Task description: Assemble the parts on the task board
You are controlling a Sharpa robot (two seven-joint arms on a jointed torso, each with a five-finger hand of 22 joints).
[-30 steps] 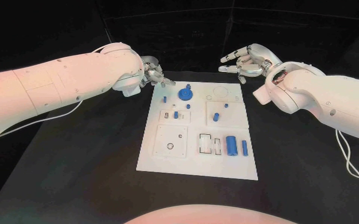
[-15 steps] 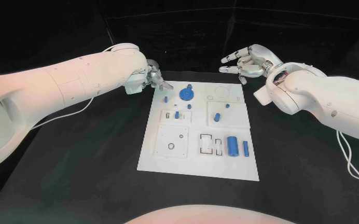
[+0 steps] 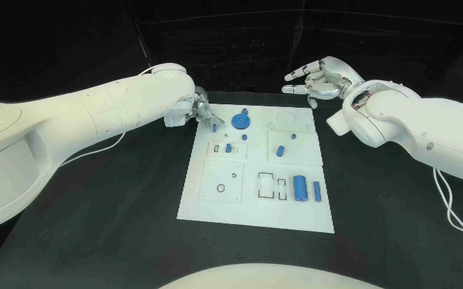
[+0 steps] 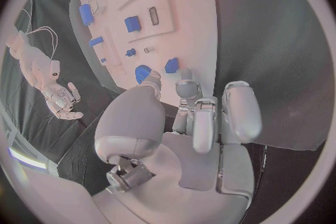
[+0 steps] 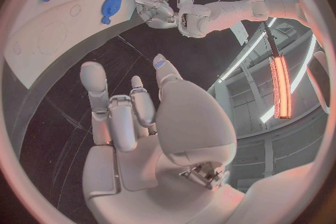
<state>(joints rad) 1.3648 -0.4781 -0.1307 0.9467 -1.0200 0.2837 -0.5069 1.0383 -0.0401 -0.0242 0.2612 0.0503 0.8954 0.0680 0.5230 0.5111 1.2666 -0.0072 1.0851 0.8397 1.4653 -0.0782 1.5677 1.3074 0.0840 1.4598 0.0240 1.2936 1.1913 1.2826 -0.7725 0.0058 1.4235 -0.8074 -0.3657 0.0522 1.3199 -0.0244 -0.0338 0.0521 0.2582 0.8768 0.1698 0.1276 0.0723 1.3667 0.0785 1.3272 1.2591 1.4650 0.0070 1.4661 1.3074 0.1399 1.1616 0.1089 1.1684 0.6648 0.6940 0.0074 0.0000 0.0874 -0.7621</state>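
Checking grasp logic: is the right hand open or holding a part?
Open. The right hand hovers beyond the task board's far corner, fingers spread, nothing in them; its wrist view shows an empty palm.

Dim bkgd, bright board, fisheye warp

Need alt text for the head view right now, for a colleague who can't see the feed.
A white rectangular task board with small blue parts lies on a black table. The left hand, fingers apart, hovers at its far left corner; the right hand hangs open beyond its far right corner.
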